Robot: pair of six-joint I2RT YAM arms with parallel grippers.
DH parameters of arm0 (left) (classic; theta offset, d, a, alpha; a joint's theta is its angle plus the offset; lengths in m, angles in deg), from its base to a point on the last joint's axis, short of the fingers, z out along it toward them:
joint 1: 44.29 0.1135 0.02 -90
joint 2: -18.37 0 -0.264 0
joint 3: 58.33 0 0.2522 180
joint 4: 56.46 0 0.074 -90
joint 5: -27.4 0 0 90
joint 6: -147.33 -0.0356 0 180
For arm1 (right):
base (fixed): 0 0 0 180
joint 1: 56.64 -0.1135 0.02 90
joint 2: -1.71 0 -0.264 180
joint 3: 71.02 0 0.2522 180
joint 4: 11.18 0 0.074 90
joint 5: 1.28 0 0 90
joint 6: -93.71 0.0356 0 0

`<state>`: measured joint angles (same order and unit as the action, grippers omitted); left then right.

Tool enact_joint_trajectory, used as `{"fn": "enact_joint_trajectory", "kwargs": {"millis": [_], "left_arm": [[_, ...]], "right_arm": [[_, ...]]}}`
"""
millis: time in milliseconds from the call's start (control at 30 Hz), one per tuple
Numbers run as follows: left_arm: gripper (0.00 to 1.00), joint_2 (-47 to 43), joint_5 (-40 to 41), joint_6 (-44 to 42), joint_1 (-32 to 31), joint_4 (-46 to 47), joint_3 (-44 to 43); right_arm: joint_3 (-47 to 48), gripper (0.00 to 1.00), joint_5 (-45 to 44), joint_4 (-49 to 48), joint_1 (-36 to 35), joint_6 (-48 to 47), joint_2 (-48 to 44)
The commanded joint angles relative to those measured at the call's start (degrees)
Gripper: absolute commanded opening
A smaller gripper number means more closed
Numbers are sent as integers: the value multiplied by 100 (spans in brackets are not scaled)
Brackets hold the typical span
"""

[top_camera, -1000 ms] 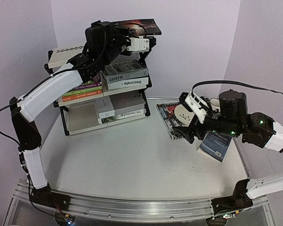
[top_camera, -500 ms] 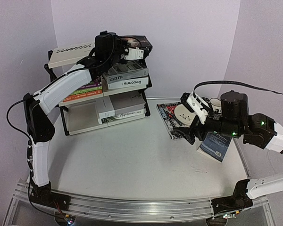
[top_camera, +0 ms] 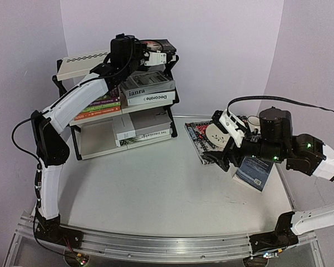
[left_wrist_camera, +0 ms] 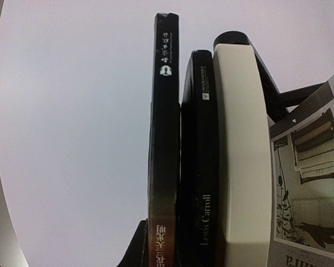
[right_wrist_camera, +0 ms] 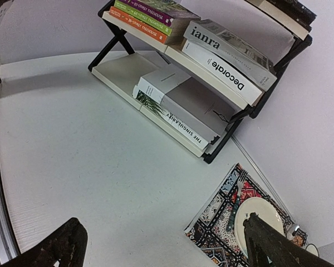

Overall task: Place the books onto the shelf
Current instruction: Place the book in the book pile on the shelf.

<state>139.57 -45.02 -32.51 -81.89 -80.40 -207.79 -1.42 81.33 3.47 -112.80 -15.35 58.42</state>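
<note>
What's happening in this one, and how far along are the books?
The left gripper is up at the top tier of the shelf, shut on a thin black book that lies on the Lewis Carroll book there. The middle and bottom tiers already carry several books. The right gripper hangs open above the patterned placemat, holding nothing. A dark blue book lies on the table beside it, not yet shelved.

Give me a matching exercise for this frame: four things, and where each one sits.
Things: 1 Decorate book; 2 blue book; 3 plate; 4 Lewis Carroll book.
Places: A on the placemat; B top of the shelf; C middle level of the shelf; D on the table beside the placemat.
Pairs: 1-C, 2-D, 3-A, 4-B.
</note>
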Motion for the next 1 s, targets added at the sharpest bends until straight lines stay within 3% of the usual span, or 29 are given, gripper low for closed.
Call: {"fn": "enact_joint_trajectory", "kwargs": {"millis": [0, 167, 333, 600, 800, 967], "left_arm": [[0, -20, -43, 165, 123, 216, -417], [2, 55, -86, 163, 185, 254, -429], [31, 67, -108, 187, 187, 478, -372], [46, -176, -51, 202, 148, 409, 1], [90, -294, 0, 378, 95, -126, 34], [93, -393, 9, 500, 51, -412, 130]], "right_arm": [[-11, 98, 88, -149, 25, -15, 86], [-2, 98, 111, -150, 26, -10, 112], [-2, 98, 126, -146, 23, -4, 114], [-3, 98, 205, -148, 24, 33, 160], [41, 98, 282, -150, 25, 59, 215], [34, 98, 327, -150, 26, 77, 246]]}}
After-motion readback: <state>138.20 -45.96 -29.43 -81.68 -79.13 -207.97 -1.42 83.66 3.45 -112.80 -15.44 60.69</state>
